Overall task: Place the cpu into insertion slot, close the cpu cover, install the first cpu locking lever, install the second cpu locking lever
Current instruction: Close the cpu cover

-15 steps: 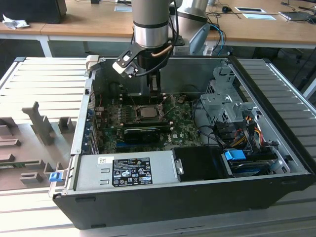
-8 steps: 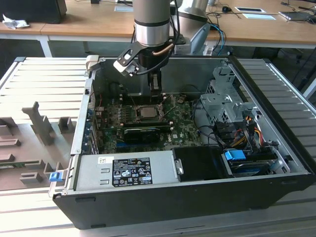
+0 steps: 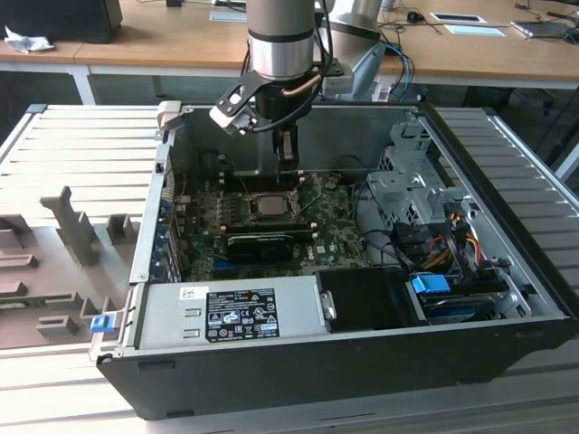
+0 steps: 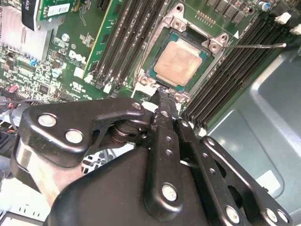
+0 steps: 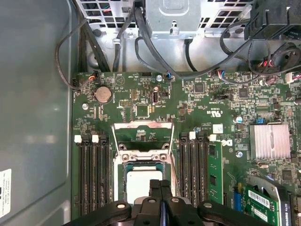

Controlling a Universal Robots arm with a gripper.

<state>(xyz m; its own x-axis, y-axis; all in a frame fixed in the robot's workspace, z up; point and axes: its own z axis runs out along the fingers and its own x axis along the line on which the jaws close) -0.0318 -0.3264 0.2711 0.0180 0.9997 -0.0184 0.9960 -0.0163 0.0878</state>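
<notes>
The cpu (image 4: pixel 178 63) (image 5: pixel 140 183) lies flat in the insertion slot (image 4: pixel 146 81) (image 5: pixel 118 157), its dull silver top facing up, on the green motherboard (image 3: pixel 330 240). In the exterior view the cpu (image 3: pixel 270 203) sits just below the arm's tool. The cpu cover (image 5: pixel 141 126) (image 4: pixel 181 13) is swung back off the socket, its cut-out centre showing the board behind. A thin locking lever (image 4: pixel 256 45) sticks out sideways from the socket corner. My gripper (image 4: pixel 162 90) (image 5: pixel 160 184) (image 3: pixel 288 179) is shut with nothing between its fingers, and its tips are a few centimetres above the socket and the chip.
Black memory slots (image 5: pixel 91 174) (image 5: pixel 195 165) flank the socket on both sides. A finned heatsink (image 5: pixel 269 140) and a green card (image 5: pixel 265 200) lie nearby. Cables (image 5: pixel 141 42) hang over the board's edge. The case wall (image 5: pixel 35 117), power supply (image 3: pixel 231 312) and drive cage (image 3: pixel 407 194) enclose the board.
</notes>
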